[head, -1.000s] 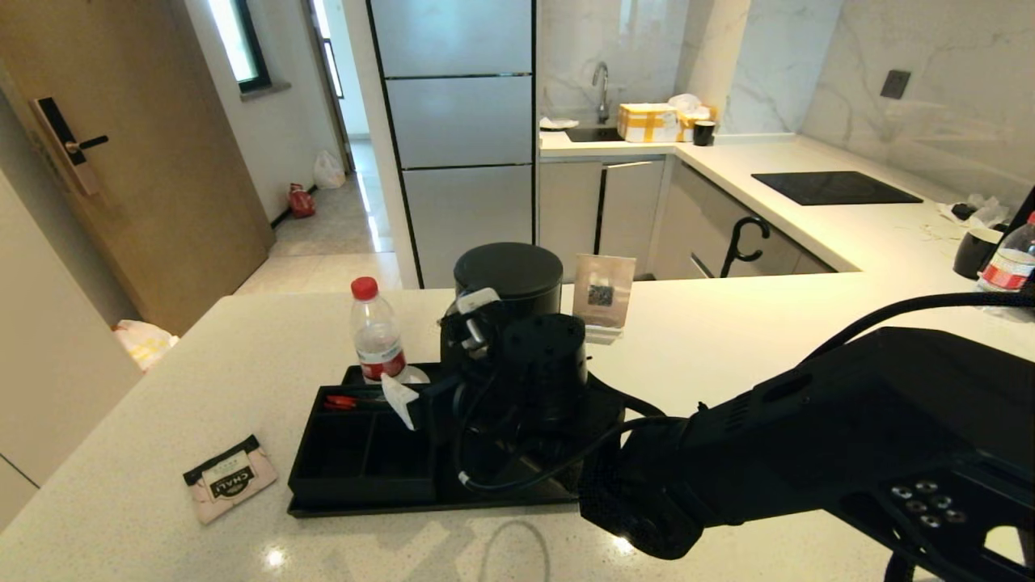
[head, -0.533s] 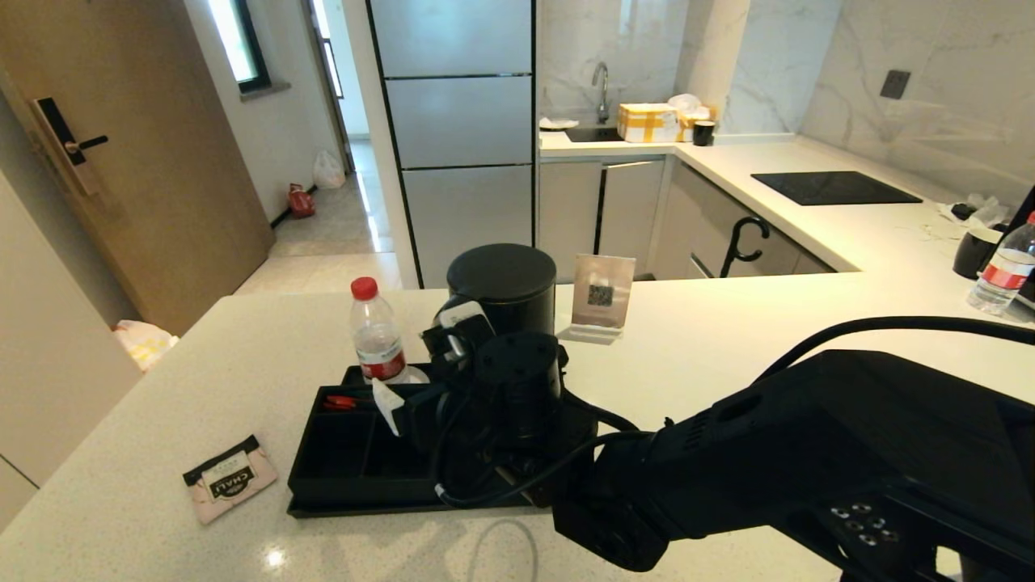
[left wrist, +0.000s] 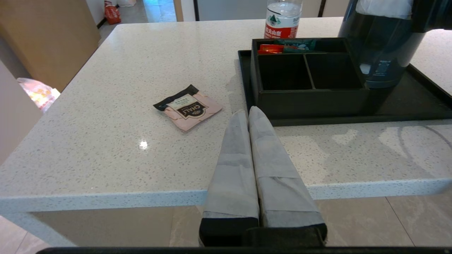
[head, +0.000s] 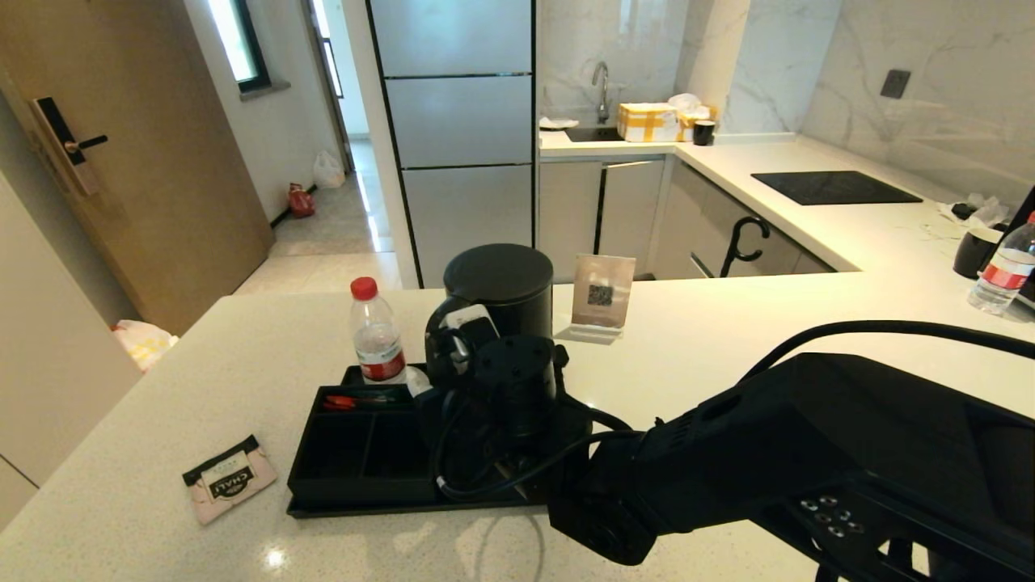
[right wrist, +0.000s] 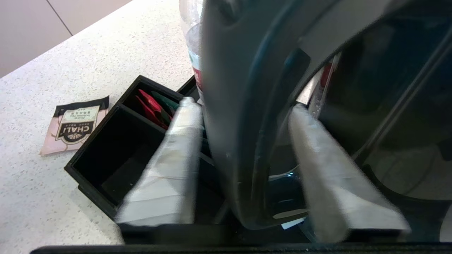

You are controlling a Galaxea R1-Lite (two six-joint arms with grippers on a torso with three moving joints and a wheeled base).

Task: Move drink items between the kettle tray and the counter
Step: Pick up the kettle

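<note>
The matte-black kettle (head: 501, 279) stands on the black kettle tray (head: 404, 507), beside the tray's boxy compartments (left wrist: 307, 70). My right gripper (right wrist: 243, 105) is open. Its taped fingers (right wrist: 176, 141) straddle the kettle's loop handle (right wrist: 254, 116), with a gap showing on one side. The pale-pink CHALI tea sachet (head: 230, 477) lies flat on the white speckled counter (head: 728, 339), left of the tray. My left gripper (left wrist: 248, 112) is shut and empty. It hangs off the counter's front edge and points between the sachet (left wrist: 188, 107) and the tray's corner.
A water bottle (head: 376, 335) with a red cap stands at the tray's back left. Red and green sachets (head: 352, 400) lie in the rear compartment. A QR-code stand (head: 602, 295) is behind the kettle. Another bottle (head: 1003, 271) and a black mug (head: 974, 250) are far right.
My right arm has swung left and in toward the kettle, and its fingers have slipped around the handle. The kettle has shifted slightly left. The sachet has not moved.
</note>
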